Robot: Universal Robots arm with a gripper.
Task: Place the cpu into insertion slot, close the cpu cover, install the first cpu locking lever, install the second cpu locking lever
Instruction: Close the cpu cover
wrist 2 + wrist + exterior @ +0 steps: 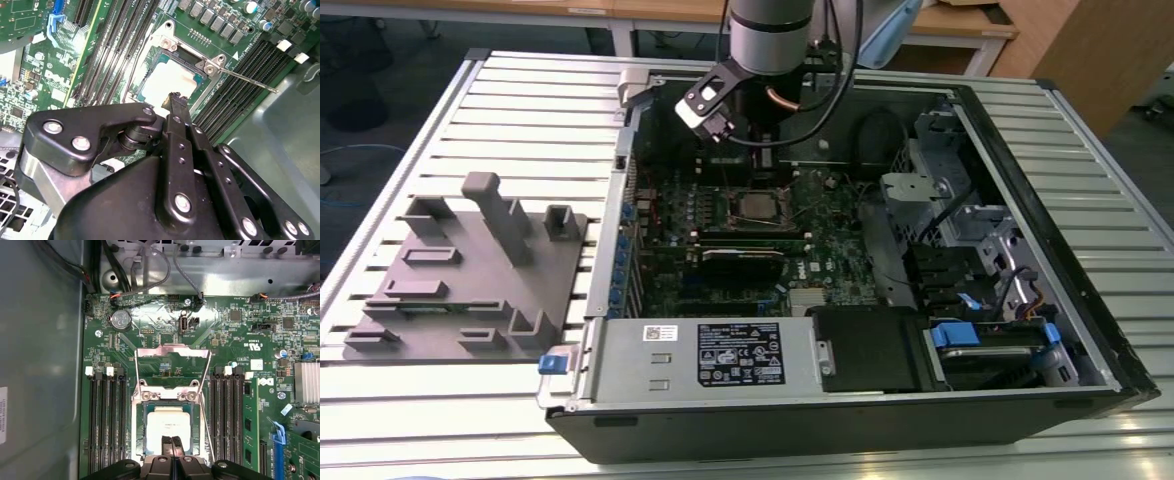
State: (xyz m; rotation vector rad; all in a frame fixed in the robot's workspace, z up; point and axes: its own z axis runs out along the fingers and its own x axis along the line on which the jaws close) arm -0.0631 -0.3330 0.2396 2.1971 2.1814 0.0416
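Computer case (854,430) lies open on a slatted table (520,90), with a grey fixture (454,290) at the exterior view's left and the power supply (707,355) at the near end.

The cpu (170,421) is seated in the insertion slot (146,435), mid-board, just far of the black card (744,258). The cpu cover (172,352) appears tilted up off the chip, with green board visible through its cut-out. One lever rod (207,430) runs beside the slot.

The gripper (171,441) has its fingers pressed together with nothing between them, and the tips are over the chip's edge. Contact cannot be confirmed.

Memory slots (107,420) flank the slot closely on two sides. Cables (150,270) lie along the case wall beyond the cover. Nothing lies between the tips and the chip.
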